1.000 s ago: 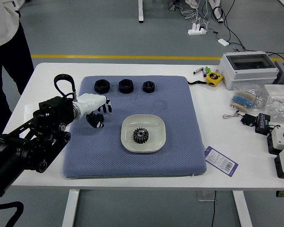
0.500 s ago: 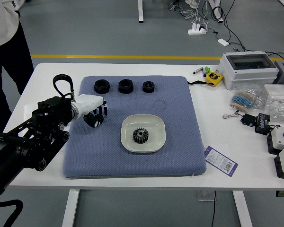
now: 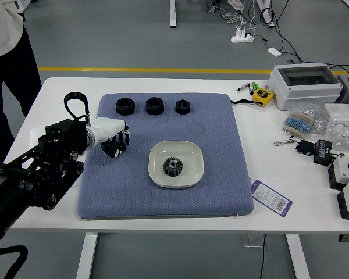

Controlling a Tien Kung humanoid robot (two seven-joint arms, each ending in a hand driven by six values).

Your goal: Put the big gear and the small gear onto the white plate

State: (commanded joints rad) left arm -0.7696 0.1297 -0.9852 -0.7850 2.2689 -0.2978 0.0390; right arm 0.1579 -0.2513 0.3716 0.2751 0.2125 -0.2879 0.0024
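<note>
Our left hand (image 3: 111, 135) has edged farther off toward the ten o'clock of the white plate (image 3: 191, 152), grasping or released we can't tell, and with one gear (image 3: 173, 167) plated, another probably remains.

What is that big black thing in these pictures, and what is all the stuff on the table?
It's a robot that looks a bit like a person. You're looking through a camera high on its side of the white table, aimed down. Its black metal left arm reaches in, ending in a black-and-white robot hand. I can't tell whether that hand holds anything. Under it is a blue-grey cloth mat, with a square white plate carrying a dark toothed gear. Three black ring-shaped pieces sit along the mat's far side. Someone in dark trousers stands at the far left.
</note>
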